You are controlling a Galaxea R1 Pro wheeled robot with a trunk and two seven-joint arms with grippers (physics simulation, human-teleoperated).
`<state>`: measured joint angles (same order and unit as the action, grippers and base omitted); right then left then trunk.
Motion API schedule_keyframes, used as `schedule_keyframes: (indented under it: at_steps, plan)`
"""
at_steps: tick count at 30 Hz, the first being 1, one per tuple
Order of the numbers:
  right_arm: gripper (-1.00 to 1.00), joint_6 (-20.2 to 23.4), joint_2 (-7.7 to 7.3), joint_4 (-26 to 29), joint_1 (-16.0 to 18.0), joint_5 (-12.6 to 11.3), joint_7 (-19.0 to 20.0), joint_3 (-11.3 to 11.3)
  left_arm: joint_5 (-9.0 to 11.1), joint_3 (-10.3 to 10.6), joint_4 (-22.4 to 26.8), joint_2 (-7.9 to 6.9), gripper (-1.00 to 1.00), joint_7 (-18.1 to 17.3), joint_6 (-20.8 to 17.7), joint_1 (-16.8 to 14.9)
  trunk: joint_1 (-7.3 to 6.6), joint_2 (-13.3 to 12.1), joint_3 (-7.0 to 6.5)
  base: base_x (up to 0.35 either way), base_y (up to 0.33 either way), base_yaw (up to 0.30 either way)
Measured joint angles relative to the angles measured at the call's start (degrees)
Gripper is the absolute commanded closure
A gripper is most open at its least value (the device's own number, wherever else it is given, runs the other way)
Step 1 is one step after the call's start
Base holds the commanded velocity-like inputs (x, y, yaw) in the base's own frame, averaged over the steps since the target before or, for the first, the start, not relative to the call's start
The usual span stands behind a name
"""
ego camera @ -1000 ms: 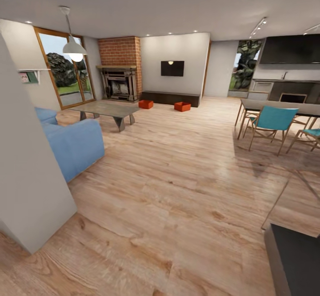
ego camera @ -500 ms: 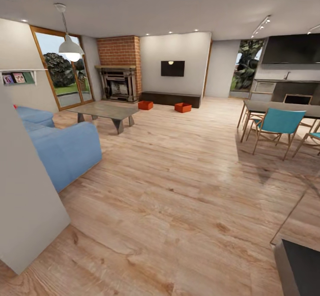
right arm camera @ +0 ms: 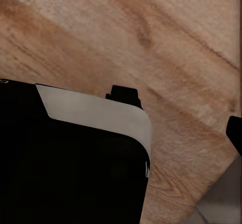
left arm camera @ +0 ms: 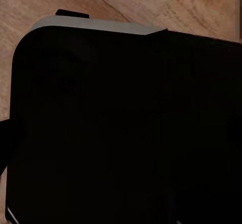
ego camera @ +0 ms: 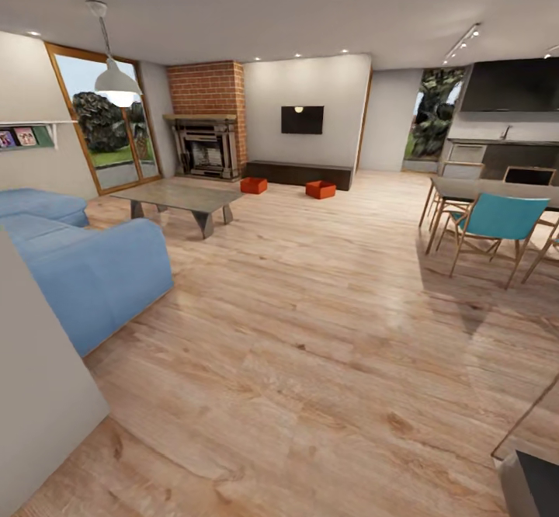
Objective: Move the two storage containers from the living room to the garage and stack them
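Now crossing the living room toward two bins (ego camera: 253,185) (ego camera: 320,189) by the bench (ego camera: 299,172); next needing closer approach; claw states impossible to tell.

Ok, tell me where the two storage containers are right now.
In the head view, both storage containers sit apart on the wood floor at the far end of the living room, just in front of the dark bench, right of the brick fireplace.
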<state>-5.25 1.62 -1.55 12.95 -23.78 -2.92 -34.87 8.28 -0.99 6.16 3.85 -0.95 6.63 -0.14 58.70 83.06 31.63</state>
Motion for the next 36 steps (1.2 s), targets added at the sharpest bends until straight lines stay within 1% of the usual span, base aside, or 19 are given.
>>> schedule_keyframes:
  at_steps: [36]
  plan:
    - [-1.0,0.0,0.02,0.0,0.0,0.0,0.0,-0.1,0.0,0.0,0.0,0.01,-1.0,0.0,0.0,0.0,0.0,0.0,0.0,0.336,0.0,0.0]
